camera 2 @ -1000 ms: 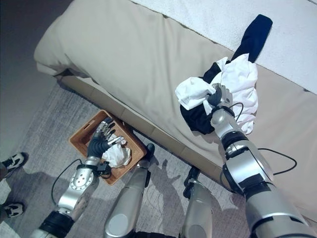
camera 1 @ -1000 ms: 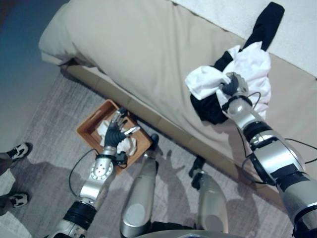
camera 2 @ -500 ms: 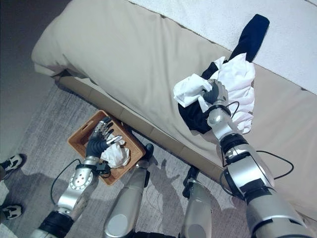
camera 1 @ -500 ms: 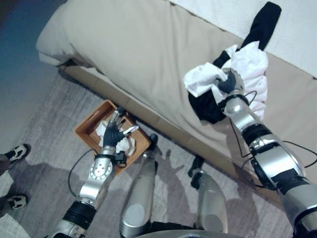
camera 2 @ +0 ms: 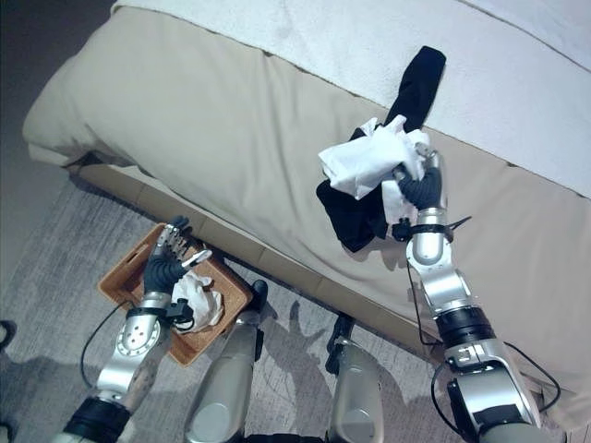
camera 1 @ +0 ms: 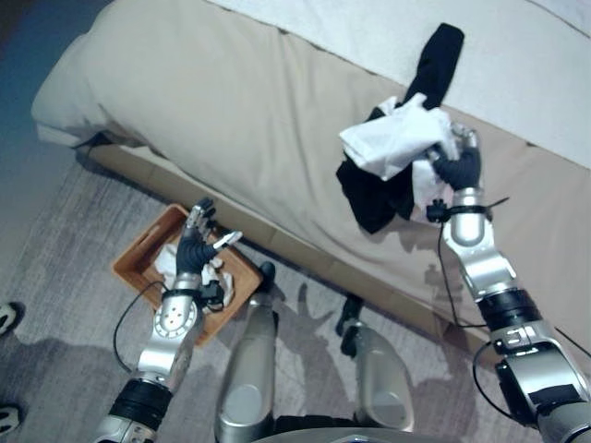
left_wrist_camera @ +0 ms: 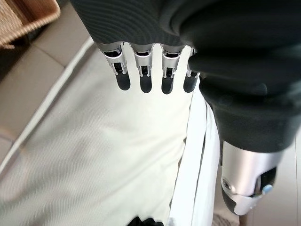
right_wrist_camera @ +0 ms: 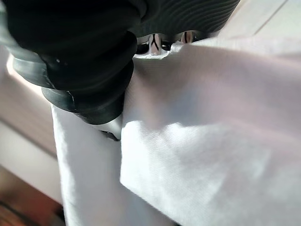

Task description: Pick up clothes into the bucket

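Lifted since a second ago, the white garment (camera 1: pixel 392 140) now hangs bunched above the dark clothes (camera 1: pixel 374 194) on the bed (camera 1: pixel 231 101), the right hand (camera 1: pixel 454 164) curled round it. Beside the bed's front edge, the left hand (camera 1: pixel 194 247) hovers, fingers spread, over the basket (camera 1: pixel 138 258) with white cloth (camera 2: pixel 196 297) inside.

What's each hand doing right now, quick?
Left hand: open, empty, over the wicker basket.
Right hand: shut on the white garment.
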### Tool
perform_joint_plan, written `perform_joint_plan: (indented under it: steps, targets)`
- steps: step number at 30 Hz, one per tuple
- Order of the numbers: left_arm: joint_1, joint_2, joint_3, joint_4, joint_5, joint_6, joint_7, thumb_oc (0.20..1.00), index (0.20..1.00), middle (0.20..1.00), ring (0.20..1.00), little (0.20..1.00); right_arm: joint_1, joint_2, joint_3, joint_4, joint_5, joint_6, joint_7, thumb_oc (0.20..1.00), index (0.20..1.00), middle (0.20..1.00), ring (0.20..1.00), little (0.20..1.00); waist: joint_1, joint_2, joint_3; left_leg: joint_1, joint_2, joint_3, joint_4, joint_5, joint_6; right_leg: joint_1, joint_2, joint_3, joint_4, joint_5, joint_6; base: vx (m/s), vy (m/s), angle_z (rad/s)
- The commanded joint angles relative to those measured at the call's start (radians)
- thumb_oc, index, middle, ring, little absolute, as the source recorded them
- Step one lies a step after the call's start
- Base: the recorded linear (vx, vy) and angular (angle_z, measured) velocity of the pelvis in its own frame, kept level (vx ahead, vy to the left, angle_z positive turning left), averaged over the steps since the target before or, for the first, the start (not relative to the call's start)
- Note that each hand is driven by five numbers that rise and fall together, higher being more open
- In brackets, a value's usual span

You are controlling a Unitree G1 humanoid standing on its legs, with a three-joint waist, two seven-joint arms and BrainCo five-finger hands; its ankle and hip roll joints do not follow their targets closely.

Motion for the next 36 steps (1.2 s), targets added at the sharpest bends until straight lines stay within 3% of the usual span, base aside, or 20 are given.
perform_joint_plan:
  steps: [1, 15, 24, 31, 36]
  targets:
    - [0.052, -0.008, 0.04, -0.042, 0.014, -0.054, -0.029, 1.0, 1.0, 1.0, 1.0, 1.0, -0.02, -0.05, -0.056, -0.088, 0.087, -0.123, 0.017, 0.2, 0.2, 0.2, 0.2, 0.2, -0.008, -0.028, -0.137, 0.029, 0.015, 0.061, 0.004, -0.045, 0.025, 0.056, -0.054, -0.005, -0.036, 0.084, 0.046, 0.08, -0.021, -0.07]
    - [0.117, -0.012, 0.055, -0.014, 0.016, -0.015, -0.095, 1.0, 1.0, 1.0, 1.0, 1.0, -0.1, -0.203, -0.123, -0.193, 0.288, -0.166, 0.095, 0.2, 0.2, 0.2, 0.2, 0.2, -0.034, -0.057, -0.258, 0.158, 0.033, 0.079, -0.056, -0.056, 0.018, 0.167, -0.022, 0.003, -0.109, 0.086, 0.053, 0.06, -0.011, -0.02]
    - [0.131, -0.021, 0.049, -0.014, 0.016, -0.005, -0.105, 1.0, 1.0, 1.0, 1.0, 1.0, -0.114, -0.214, -0.078, -0.129, 0.288, -0.133, 0.114, 0.2, 0.2, 0.2, 0.2, 0.2, -0.035, -0.065, -0.279, 0.18, 0.036, 0.085, -0.072, -0.053, 0.016, 0.181, -0.014, 0.009, -0.123, 0.09, 0.052, 0.01, -0.003, -0.04]
    - [0.122, -0.027, 0.029, -0.005, 0.018, -0.007, -0.102, 1.0, 1.0, 1.0, 1.0, 1.0, -0.188, -0.191, 0.082, 0.09, 0.071, -0.034, 0.103, 0.2, 0.2, 0.2, 0.2, 0.2, -0.023, -0.057, -0.255, 0.161, 0.031, 0.086, -0.065, -0.049, 0.02, 0.159, -0.019, 0.016, -0.11, 0.095, 0.049, -0.04, 0.01, -0.02]
    - [0.1, -0.021, 0.008, -0.011, 0.007, -0.015, -0.086, 1.0, 1.0, 1.0, 1.0, 1.0, -0.313, -0.093, 0.198, 0.326, -0.039, 0.027, 0.067, 0.2, 0.2, 0.2, 0.2, 0.2, 0.008, -0.036, -0.194, 0.115, 0.022, 0.077, -0.034, -0.045, 0.025, 0.122, -0.032, 0.017, -0.077, 0.095, 0.044, -0.09, 0.012, -0.03]
